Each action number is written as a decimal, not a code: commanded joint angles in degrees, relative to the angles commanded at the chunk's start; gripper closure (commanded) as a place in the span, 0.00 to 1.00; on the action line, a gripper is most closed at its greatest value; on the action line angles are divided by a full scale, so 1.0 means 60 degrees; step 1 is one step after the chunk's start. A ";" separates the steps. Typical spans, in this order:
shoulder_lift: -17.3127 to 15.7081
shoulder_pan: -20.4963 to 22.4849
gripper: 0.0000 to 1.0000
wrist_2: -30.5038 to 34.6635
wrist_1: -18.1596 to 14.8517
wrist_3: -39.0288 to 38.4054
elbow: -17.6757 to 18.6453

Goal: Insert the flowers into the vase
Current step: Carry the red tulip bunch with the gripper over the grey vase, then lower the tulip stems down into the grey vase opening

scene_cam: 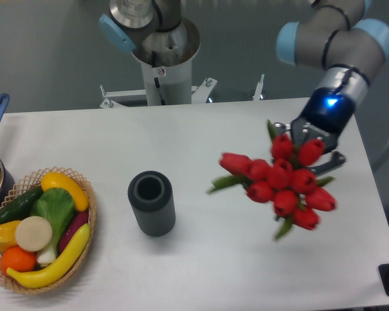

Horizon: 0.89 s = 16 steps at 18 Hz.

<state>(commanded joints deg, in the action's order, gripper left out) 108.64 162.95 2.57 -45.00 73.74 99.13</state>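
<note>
The flowers (pixel 282 178) are carried at the right of the worktop (pixel 201 136), clear of its surface as far as can be judged. The tool (pixel 314 146) is seen just behind the bunch, its dark fingers showing on either side of the heads, and it is judged to be clamped on the stems, though the grip itself is hidden by the buds. The red heads are turned toward the camera, so the stems cannot be followed; one green leaf is seen jutting left, another down toward the near edge.

The vase (pixel 152 203) is stood upright near the middle of the worktop, well apart from the bunch, to its left and slightly nearer. Its round mouth is open and unobstructed, and its long axis is vertical.

The coming move is judged to turn on this offset: the bunch must be carried leftward until it is over the mouth, with the stems brought in line with the vase's axis before lowering. The bunch is wider than the mouth, so only the stems can be expected to enter.

A fruit basket (pixel 42 230) is set at the far left, clear of that path.
</note>
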 joint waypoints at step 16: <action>-0.1831 -0.1143 0.86 -0.1557 0.0000 0.0542 0.2139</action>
<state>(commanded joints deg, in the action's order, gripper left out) 97.65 156.09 -6.77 -45.00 76.99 111.97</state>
